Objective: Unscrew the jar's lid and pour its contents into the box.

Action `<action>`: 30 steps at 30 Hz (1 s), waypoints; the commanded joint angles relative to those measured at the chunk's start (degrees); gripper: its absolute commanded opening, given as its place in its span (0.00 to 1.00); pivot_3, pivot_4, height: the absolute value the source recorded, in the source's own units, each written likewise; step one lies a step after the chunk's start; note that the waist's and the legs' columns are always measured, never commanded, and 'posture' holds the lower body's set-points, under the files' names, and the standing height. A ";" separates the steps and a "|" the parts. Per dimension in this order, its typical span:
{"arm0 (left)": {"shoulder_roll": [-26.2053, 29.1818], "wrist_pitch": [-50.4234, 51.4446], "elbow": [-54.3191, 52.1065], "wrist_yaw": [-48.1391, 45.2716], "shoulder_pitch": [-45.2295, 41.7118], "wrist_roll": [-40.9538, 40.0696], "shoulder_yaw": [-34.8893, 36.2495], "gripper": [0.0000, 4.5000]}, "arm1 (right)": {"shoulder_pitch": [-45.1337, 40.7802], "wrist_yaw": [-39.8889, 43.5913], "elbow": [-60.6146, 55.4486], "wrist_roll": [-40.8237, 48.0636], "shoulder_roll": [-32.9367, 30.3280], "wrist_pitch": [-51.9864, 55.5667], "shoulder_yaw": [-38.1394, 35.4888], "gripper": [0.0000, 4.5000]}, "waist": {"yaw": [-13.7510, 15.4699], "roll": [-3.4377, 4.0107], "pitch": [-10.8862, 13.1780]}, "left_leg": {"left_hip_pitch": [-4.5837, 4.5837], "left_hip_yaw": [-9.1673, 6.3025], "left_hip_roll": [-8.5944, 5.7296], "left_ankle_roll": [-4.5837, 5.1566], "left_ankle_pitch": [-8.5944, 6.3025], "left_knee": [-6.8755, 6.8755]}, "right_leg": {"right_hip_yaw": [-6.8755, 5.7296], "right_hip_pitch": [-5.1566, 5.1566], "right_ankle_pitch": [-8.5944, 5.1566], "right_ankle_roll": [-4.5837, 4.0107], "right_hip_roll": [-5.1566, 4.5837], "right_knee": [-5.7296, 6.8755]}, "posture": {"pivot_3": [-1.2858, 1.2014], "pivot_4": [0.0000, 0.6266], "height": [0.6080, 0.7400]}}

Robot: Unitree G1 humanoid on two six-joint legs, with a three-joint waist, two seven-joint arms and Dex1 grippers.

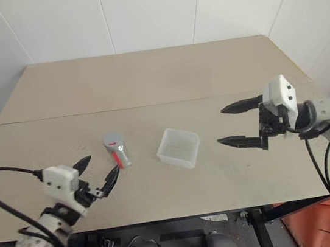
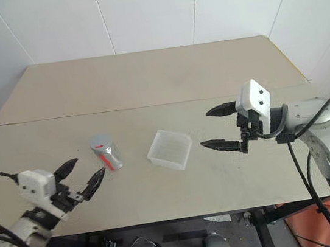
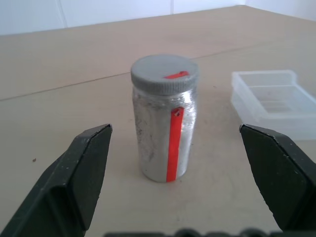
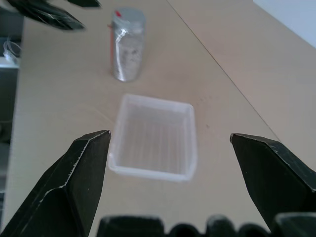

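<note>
The desk [image 1: 148, 89] is seen across the middle of the head view, with the box [image 1: 178, 148] lying just right of its centre and the jar [image 1: 116, 150] standing upright just left of it, lid [image 3: 164, 72] screwed on, the two set near each other but apart. The right gripper [image 1: 239, 124] is held wide open at the right of the frame, well apart from the box and empty. The left gripper [image 1: 98, 173] is held wide open at lower left, empty, with the jar framed between its fingers in the left wrist view but not yet touched. The main risk is judged to be the tall, narrow jar being knocked over, should one finger arrive before the other. A low or loose grip on the smooth metal could let the jar spin with the lid. The light box could be pushed aside by a careless pass, and the contents spilled past its low rim.
</note>
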 commanded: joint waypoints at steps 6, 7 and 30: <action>-5.45 -1.43 2.69 10.28 -6.21 10.16 -8.20 1.00 | -0.87 0.29 -3.18 1.57 -0.80 0.18 -0.90 1.00 | 0.24 0.00 0.00 | 0.04 -0.01 -0.03 0.00 0.00 0.00 | -0.01 0.04 0.00 0.00 0.00 0.01 | 0.52 0.24 1.00; -5.99 -1.32 3.30 11.25 -7.11 11.02 -8.79 1.00 | -0.85 0.29 -3.21 1.59 -0.88 0.12 -1.01 1.00 | 0.24 0.00 0.00 | 0.03 -0.01 -0.03 0.00 0.00 0.00 | 0.00 0.04 0.00 0.00 -0.01 0.00 | 0.52 0.24 1.00; -19.10 -4.62 11.33 25.65 -14.06 24.57 -16.81 1.00 | -0.07 1.53 -4.12 2.08 -2.84 -0.85 -4.03 1.00 | 0.69 -0.01 0.00 | 0.00 -0.04 -0.08 0.00 0.00 0.01 | -0.02 0.04 0.00 0.01 -0.03 -0.04 | 0.52 0.24 1.00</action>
